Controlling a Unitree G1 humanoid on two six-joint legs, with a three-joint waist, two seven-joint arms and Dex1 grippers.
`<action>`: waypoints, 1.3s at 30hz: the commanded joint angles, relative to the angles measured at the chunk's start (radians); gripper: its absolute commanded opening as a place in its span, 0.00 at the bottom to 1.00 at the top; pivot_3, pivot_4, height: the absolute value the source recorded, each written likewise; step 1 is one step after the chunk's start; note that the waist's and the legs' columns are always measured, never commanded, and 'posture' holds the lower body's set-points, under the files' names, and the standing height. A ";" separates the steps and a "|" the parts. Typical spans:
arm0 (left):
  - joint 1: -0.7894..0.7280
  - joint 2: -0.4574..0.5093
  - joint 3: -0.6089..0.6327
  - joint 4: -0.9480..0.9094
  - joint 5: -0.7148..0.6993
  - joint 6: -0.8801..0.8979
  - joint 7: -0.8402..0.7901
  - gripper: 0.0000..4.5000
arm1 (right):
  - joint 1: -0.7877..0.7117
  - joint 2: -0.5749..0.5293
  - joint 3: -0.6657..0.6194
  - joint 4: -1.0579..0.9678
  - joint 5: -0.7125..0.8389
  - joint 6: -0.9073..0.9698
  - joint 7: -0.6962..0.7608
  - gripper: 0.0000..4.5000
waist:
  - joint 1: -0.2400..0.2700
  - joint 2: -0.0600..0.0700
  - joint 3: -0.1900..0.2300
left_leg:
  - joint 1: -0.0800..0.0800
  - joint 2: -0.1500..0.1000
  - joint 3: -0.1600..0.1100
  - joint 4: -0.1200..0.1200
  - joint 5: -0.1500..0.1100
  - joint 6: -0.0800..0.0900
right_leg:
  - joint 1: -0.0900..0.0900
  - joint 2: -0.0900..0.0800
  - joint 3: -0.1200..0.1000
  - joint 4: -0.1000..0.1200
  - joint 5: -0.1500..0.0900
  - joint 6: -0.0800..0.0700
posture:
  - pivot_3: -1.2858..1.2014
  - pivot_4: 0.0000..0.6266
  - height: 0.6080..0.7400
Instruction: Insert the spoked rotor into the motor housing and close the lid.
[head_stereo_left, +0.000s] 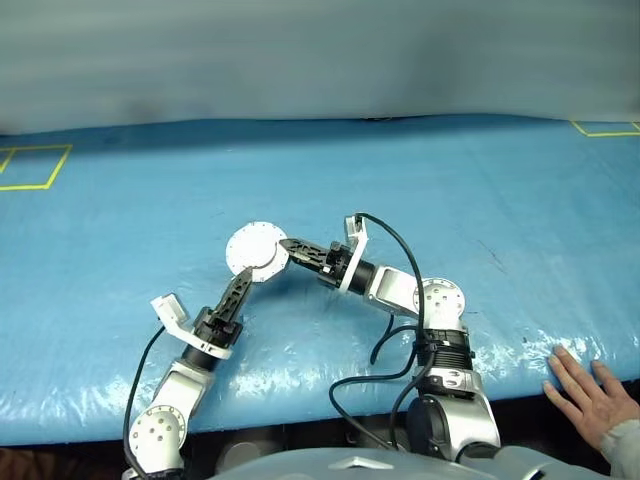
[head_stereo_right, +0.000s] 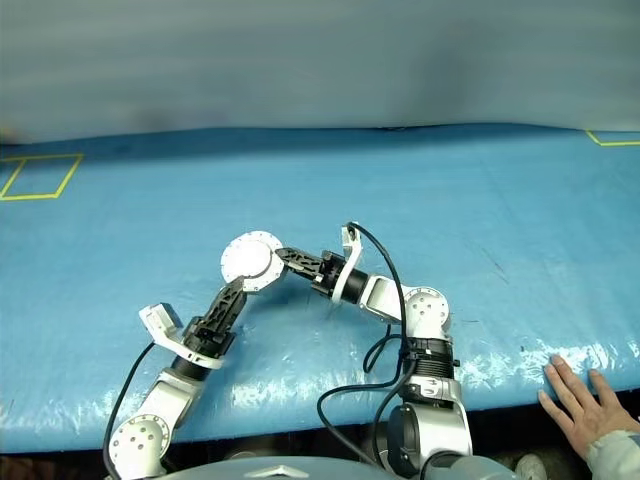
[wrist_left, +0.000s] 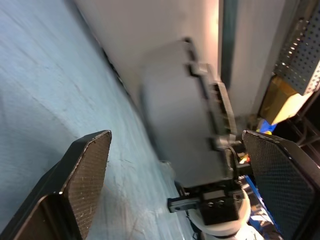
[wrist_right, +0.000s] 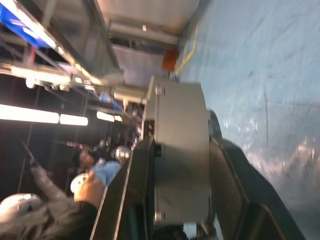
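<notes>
The left claw (head_stereo_left: 243, 283) is waiting wide open and empty just below the motor housing (head_stereo_left: 256, 252), which the right claw (head_stereo_left: 286, 246) is gripping by its edges, holding it roughly flat above the blue counter (head_stereo_left: 480, 210), its lid (head_stereo_right: 246, 260) apparently already closed and facing up toward the camera. A person's hand (head_stereo_left: 591, 396) is resting flat at the counter's right corner.

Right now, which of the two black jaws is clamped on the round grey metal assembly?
The right gripper grips the round grey metal assembly; the left gripper stands open below it, holding nothing.
</notes>
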 joint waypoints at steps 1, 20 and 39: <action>-0.002 0.001 -0.012 -0.054 -0.002 0.001 -0.026 0.99 | -0.030 0.012 0.011 -0.010 0.021 -0.007 0.020 0.30 | 0.000 0.000 0.000 | 0.000 0.000 0.000 0.000 0.000 0.000 | 0.000 0.000 0.000 0.000 0.000 0.000 | 0.52 0.24 1.00; -0.063 -0.055 0.014 0.024 0.015 -0.015 -0.001 0.99 | 0.006 0.027 0.062 -0.095 0.051 0.053 0.030 0.30 | 0.000 0.000 0.000 | 0.000 0.000 0.000 0.000 0.000 0.000 | 0.000 0.000 0.000 0.000 0.000 0.000 | 0.52 0.24 1.00; -0.040 -0.069 0.041 0.030 0.014 -0.019 0.024 0.99 | -0.008 0.033 0.026 -0.089 0.070 0.049 0.043 0.30 | -0.001 0.000 0.000 | 0.000 0.000 0.000 0.000 0.000 0.000 | 0.000 0.000 0.000 0.000 0.000 0.000 | 0.52 0.24 1.00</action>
